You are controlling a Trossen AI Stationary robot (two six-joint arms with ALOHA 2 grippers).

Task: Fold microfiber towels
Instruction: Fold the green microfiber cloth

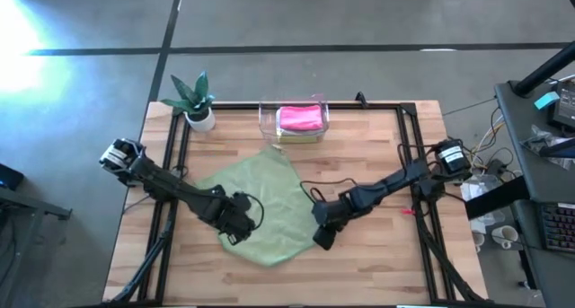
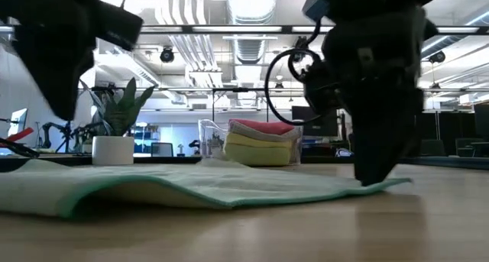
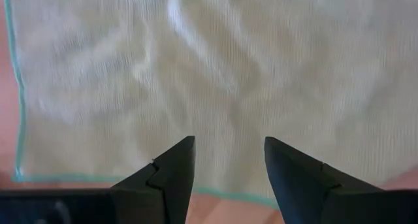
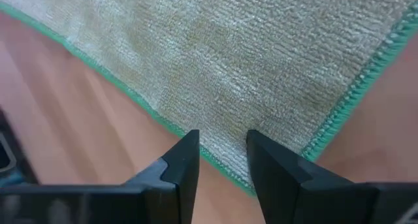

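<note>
A pale wood-plank worktop (image 1: pixel 377 164) in a black frame stands on a grey concrete floor (image 1: pixel 90 92); the level view looks past it into an open hall with ceiling ducts. At the back left corner stands a potted plant (image 1: pixel 196 101). The left pincer (image 1: pixel 239 220) hovers over the near left part of the sage green towel (image 1: pixel 260 196), which lies spread flat and turned like a diamond in the middle of the worktop; its wrist view shows the fingers (image 3: pixel 171 172) apart over rumpled cloth, just inside the towel's teal-stitched near edge. At the back centre a clear plastic bin (image 1: pixel 294 121) holds a folded hot pink towel (image 1: pixel 301 118); the level view shows a folded yellow towel (image 2: pixel 256 151) beneath it. The right pincer (image 1: pixel 323 234) is down at the sage towel's right-hand corner; its wrist view shows the fingers (image 4: pixel 179 168) apart, straddling the stitched hem near that corner. Bare wood lies open along the front edge and to the right of the towel.
</note>
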